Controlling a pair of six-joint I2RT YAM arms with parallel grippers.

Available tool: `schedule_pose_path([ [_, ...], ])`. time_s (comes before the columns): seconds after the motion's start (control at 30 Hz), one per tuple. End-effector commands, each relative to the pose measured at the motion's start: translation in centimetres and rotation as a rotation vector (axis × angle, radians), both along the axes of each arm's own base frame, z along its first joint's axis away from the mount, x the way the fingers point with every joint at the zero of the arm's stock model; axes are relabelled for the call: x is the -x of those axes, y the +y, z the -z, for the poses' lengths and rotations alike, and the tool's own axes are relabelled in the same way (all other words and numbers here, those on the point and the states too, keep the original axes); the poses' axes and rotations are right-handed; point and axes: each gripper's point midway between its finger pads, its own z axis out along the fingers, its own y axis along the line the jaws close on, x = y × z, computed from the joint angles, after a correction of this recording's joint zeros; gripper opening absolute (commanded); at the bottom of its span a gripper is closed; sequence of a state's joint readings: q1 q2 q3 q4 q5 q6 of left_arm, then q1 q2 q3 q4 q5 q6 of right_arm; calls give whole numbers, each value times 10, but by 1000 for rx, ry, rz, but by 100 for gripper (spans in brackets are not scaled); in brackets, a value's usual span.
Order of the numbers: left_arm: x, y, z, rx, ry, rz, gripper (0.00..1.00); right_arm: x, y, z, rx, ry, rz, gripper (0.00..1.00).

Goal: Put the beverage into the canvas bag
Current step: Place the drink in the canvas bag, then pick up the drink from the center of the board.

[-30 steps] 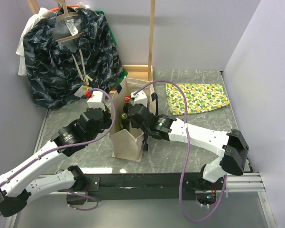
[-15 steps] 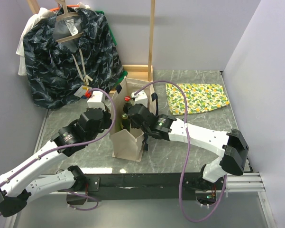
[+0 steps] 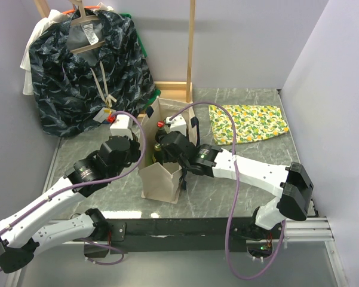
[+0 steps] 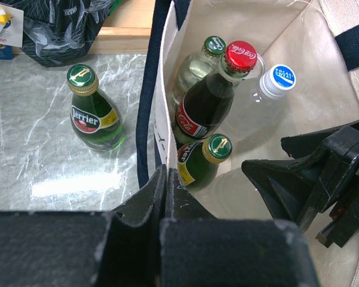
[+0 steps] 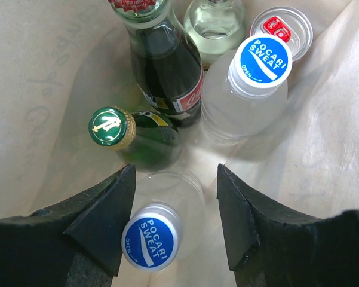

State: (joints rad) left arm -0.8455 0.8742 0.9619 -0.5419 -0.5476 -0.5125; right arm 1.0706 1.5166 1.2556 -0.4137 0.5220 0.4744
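From above, the tall beige canvas bag (image 3: 161,179) stands on the grey table (image 3: 200,194) between the two arms. The left pincer (image 3: 138,148) is at the bag's left wall. The right pincer (image 3: 162,145) reaches down into the bag's open top. A dark blue patterned garment (image 3: 86,66) hangs at the back left. A yellow lemon-print cloth (image 3: 248,122) lies at the back right.

The right wrist view looks straight down into the bag. The right pincer's fingers (image 5: 101,221) are wide apart. A Pocari Sweat bottle (image 5: 152,242) stands upright between them on the bag's floor (its blue and white cap sits nearer one finger, and I cannot tell if they touch). Past it stand a green Perrier bottle (image 5: 116,128), a Coca-Cola bottle (image 5: 167,66), a pale clear bottle (image 5: 215,21), the other Pocari Sweat bottle (image 5: 263,60) and a can (image 5: 282,27).

In the left wrist view, the left pincer's fingers (image 4: 137,206) are pressed together on the bag's rim, with the cloth wall squeezed between them. Outside the bag, a second Perrier bottle (image 4: 92,110) stands on the table, near the bag's wall. Inside, the bottles stand close together, and the black right pincer shows at the right.
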Motion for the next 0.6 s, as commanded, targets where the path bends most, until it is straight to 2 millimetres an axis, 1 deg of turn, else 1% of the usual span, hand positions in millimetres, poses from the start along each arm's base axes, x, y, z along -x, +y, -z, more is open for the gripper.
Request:
schedule_pose_path([
  [0.0, -3, 4, -11, 12, -37, -20, 1, -2, -11, -28, -52, -49, 30, 64],
  [0.07, -3, 4, -11, 13, -37, -20, 1, -2, -11, -34, -71, -63, 27, 64],
  [0.17, -3, 3, -11, 13, -38, -18, 1, -1, -13, -53, -115, -94, 19, 64],
  [0.2, -3, 3, -11, 13, -37, -15, 1, 1, -14, -62, -132, -108, 10, 64],
  [0.37, -4, 2, -10, 10, -32, -14, 1, 5, -17, -91, -195, -161, -20, 65],
  [0.5, -3, 2, -11, 11, -34, -12, 1, 5, -19, -101, -207, -179, -25, 65],
  [0.57, -3, 2, -11, 10, -34, -12, 1, 4, -23, -106, -213, -191, -13, 65],
])
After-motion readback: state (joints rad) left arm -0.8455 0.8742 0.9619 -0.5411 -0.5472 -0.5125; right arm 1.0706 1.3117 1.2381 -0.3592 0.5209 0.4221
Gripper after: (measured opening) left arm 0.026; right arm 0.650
